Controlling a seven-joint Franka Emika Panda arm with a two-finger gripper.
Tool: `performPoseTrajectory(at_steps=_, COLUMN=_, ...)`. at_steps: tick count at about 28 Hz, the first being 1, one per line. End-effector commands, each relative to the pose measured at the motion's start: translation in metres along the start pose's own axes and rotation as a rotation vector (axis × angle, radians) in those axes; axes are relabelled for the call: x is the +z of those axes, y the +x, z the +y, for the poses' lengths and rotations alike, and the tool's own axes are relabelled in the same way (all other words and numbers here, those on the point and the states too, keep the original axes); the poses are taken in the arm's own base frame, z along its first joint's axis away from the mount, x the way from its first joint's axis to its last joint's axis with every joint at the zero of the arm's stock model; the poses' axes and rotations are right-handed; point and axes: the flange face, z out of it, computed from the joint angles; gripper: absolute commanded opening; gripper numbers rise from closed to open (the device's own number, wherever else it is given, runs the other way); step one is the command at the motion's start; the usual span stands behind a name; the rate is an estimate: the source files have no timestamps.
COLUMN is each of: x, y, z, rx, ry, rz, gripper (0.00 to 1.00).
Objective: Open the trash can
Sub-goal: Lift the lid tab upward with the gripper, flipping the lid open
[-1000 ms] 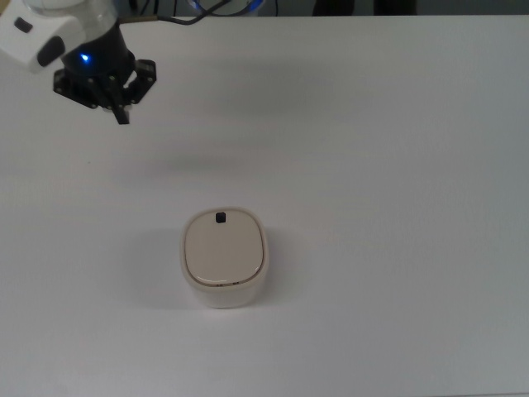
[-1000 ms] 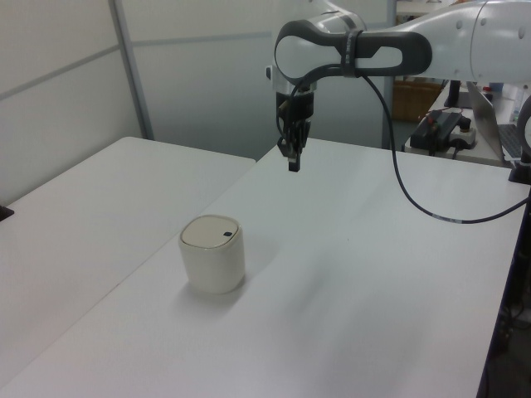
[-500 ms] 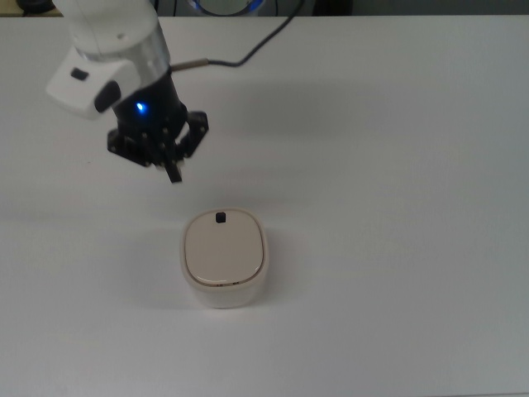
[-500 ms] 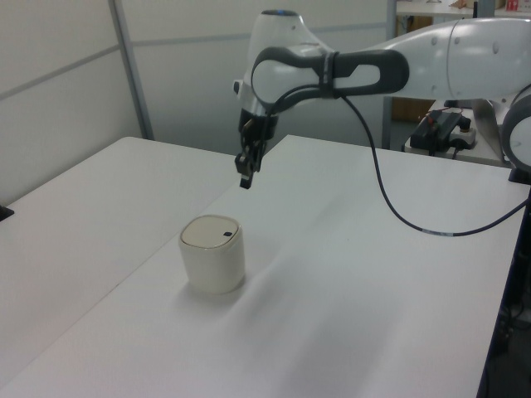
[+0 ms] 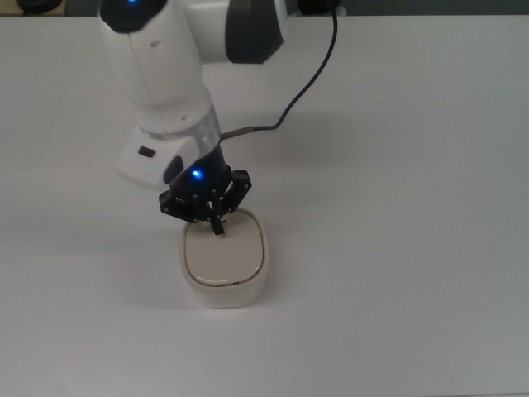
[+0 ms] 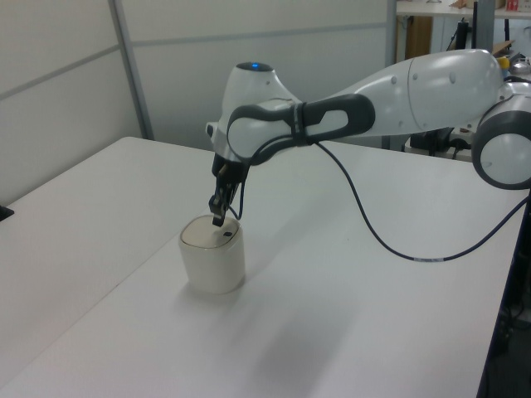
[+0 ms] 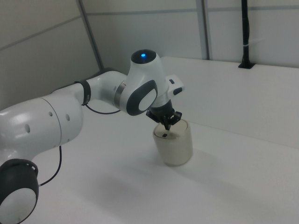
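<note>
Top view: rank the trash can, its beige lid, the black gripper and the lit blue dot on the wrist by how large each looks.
1. trash can
2. lid, slightly smaller, inside the can's outline
3. gripper, though it sits nearer the camera, so its real size is unsure
4. blue dot, by far the smallest

small cream-white trash can point(image 5: 225, 277), rounded-square from above, upright on white surface. flat beige lid point(image 5: 223, 255) closed, flush with rim. tiny black button point(image 6: 227, 235) near lid edge, at far edge in top view.
</note>
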Motion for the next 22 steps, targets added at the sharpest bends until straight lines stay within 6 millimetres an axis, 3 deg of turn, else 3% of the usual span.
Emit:
performPoseTrajectory(at_steps=1, x=0.012, y=-0.002, z=-0.006, rx=-0.065, ry=-0.045, rz=-0.022, gripper=0.0)
performPoseTrajectory(at_steps=12, x=0.064, y=-0.019, z=-0.001, rx=-0.087, ry=-0.061, rz=-0.112, gripper=0.0)
performPoseTrajectory(at_steps=15, x=0.055, y=-0.016, z=0.0, rx=-0.074, ry=-0.062, rz=-0.097, gripper=0.0)
performPoseTrajectory(at_steps=21, x=-0.012, y=-0.006, z=0.001, rx=-0.064, ry=-0.087, rz=-0.019, gripper=0.03)
performPoseTrajectory(at_steps=22, x=-0.034, y=-0.009, z=0.006, rx=-0.047, ry=-0.085, rz=-0.02, gripper=0.03)
